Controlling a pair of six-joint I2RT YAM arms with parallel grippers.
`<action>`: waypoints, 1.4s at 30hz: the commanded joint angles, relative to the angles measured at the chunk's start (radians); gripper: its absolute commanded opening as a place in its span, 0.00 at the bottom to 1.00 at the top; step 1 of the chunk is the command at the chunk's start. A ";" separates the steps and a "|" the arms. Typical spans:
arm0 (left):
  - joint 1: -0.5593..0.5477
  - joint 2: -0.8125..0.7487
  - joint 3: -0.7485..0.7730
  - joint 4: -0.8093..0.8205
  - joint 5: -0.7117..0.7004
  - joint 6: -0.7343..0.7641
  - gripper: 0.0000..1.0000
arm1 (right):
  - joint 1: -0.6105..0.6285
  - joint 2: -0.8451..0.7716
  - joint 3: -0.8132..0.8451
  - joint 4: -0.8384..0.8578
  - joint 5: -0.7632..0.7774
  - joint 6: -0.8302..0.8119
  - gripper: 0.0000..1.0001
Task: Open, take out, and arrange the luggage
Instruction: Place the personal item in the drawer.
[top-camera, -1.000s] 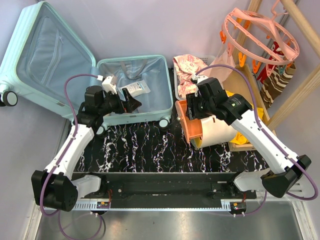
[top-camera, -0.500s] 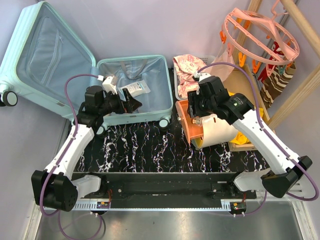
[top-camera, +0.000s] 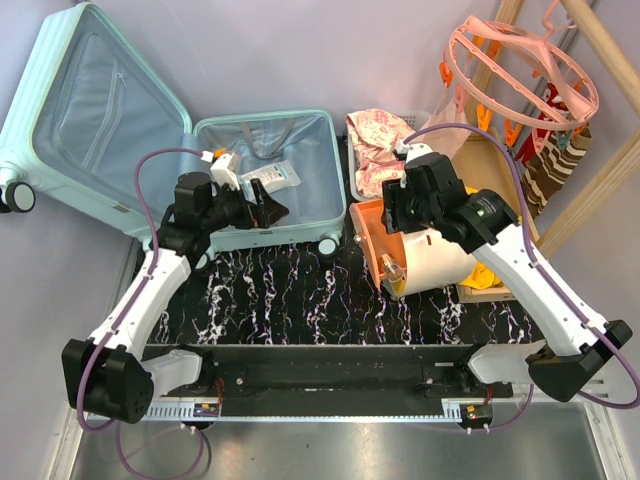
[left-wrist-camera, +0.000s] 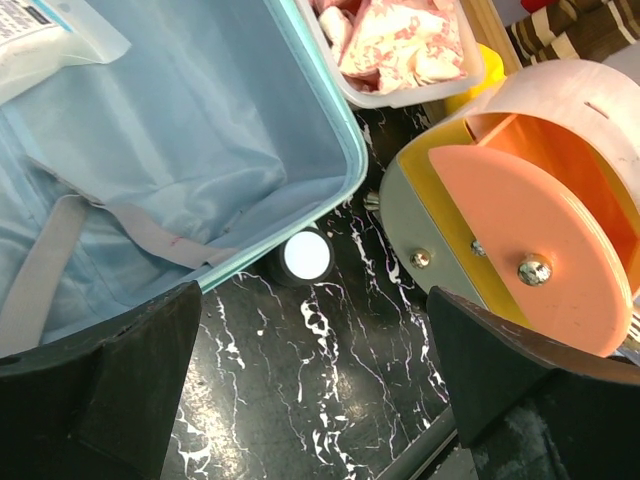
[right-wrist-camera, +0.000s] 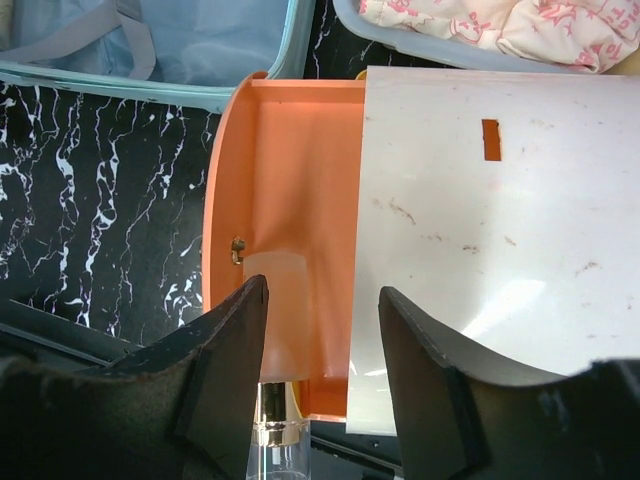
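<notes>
The luggage (top-camera: 300, 140) is a pale mint suitcase lying open. Its lid (top-camera: 90, 110) leans at the back left. A white packet (top-camera: 272, 177) lies on the grey-blue lining. My left gripper (top-camera: 268, 210) is open and empty over the suitcase's front edge. In the left wrist view the gripper (left-wrist-camera: 310, 400) spans bare marble beside a wheel (left-wrist-camera: 305, 257). My right gripper (top-camera: 395, 215) is open over the orange end (right-wrist-camera: 290, 170) of a cream cylinder (right-wrist-camera: 500, 230). A clear bottle with a frosted cap (right-wrist-camera: 275, 330) lies there beside the left finger (right-wrist-camera: 215, 380).
A white basket (top-camera: 357, 185) of pink-patterned cloth stands right of the suitcase. A pink round hanger rack (top-camera: 520, 70), wooden poles (top-camera: 600, 45) and a striped cloth (top-camera: 550, 165) fill the back right. The black marble mat (top-camera: 300, 300) lies in front.
My right gripper has shifted slightly over the cylinder's orange end. The bottle now shows below it. My left gripper has shifted slightly right.
</notes>
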 joint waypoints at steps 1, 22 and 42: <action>-0.031 -0.003 0.002 0.049 -0.004 0.013 0.99 | -0.003 -0.081 0.031 0.008 -0.027 -0.021 0.57; -0.045 0.051 0.060 -0.037 0.046 0.096 0.99 | -0.002 -0.450 -0.369 0.034 -0.504 0.117 0.45; -0.039 0.051 0.052 -0.046 0.038 0.104 0.99 | -0.002 -0.329 -0.384 0.174 -0.279 0.099 0.44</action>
